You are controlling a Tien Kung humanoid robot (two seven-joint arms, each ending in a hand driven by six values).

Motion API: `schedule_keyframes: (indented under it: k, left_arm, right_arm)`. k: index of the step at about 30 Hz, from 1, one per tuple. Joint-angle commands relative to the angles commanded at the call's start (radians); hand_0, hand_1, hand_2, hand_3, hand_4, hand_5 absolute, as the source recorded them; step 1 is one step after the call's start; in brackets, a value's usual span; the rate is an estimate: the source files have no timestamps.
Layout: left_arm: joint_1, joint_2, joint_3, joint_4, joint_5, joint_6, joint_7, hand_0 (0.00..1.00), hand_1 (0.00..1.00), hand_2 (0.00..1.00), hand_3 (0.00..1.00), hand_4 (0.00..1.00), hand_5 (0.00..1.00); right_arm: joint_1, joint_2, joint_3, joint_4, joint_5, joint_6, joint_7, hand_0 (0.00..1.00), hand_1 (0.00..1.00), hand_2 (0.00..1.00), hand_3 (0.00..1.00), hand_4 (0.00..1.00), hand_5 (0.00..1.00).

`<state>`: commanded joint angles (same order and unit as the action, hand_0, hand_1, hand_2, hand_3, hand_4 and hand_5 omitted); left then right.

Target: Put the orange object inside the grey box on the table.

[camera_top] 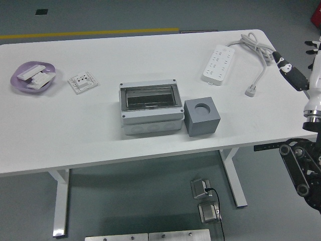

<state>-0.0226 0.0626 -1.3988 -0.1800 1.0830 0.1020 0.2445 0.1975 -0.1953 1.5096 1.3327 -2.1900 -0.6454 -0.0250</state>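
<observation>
A light grey enclosure box [150,107] with a clear hinged lid, closed, sits at the table's middle. A darker grey cube [201,117] with a round hole in its top stands right beside it on the right. No orange object shows anywhere in the head view. My right hand [297,75] hangs at the picture's right edge, just off the table's right end. Its fingers are spread and hold nothing. One black finger [290,71] points toward the table. My left arm is out of view.
A white power strip [219,64] with its grey cable and plug [251,90] lies at the back right. A white socket plate [82,82] and a purple dish [33,77] holding white parts are at the back left. The table's front edge [150,156] is near.
</observation>
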Motion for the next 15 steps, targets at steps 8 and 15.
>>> schedule_keyframes:
  k: [8, 15]
  left_arm:
    - [-0.001, 0.002, 0.002, 0.000, -0.001, 0.000, 0.001, 0.629, 0.563, 0.528, 0.593, 0.421, 0.220]
    - [0.001, 0.004, 0.008, 0.000, -0.001, -0.001, 0.003, 0.628, 0.563, 0.528, 0.592, 0.420, 0.216]
  right_arm:
    - [0.000, -0.007, -0.011, 0.003, 0.035, 0.000, 0.009, 0.374, 0.588, 0.714, 0.998, 0.998, 0.998]
    - [-0.004, -0.020, -0.029, 0.026, 0.156, 0.006, 0.082, 0.390, 0.585, 0.710, 0.998, 0.998, 0.998]
